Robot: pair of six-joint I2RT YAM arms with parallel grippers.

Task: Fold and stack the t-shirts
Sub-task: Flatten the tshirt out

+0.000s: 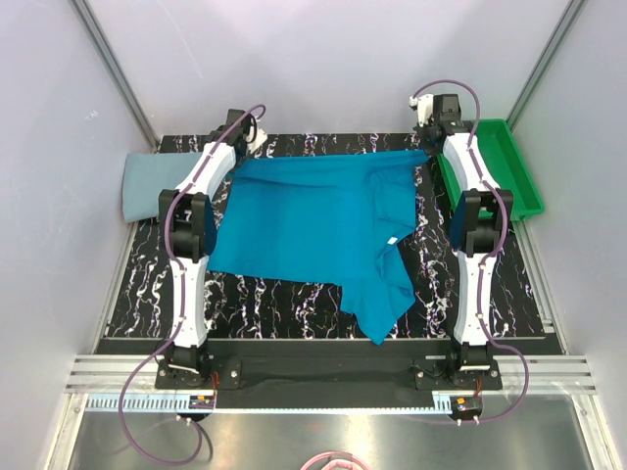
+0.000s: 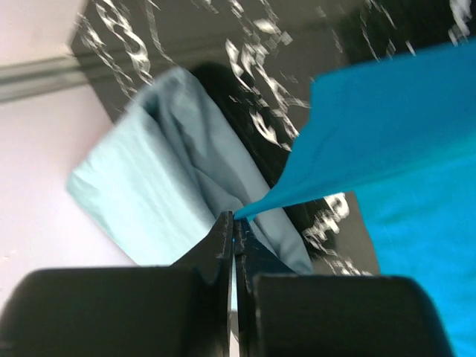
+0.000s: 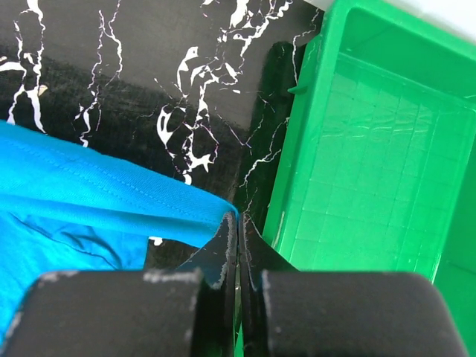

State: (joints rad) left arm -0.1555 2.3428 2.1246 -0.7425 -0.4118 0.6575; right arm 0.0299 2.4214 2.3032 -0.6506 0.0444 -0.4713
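Teal t-shirt (image 1: 313, 225) spread beside green tray (image 1: 502, 162); left gripper (image 2: 234, 221) and right gripper (image 3: 238, 221) each pinch a far corner, probably tensioning it flat for folding. Grey-blue t-shirt (image 1: 152, 186) lies farthest from tray.

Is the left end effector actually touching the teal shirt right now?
Touching. The left wrist view shows the left end effector shut on a corner of the teal shirt, the cloth running into its tips.
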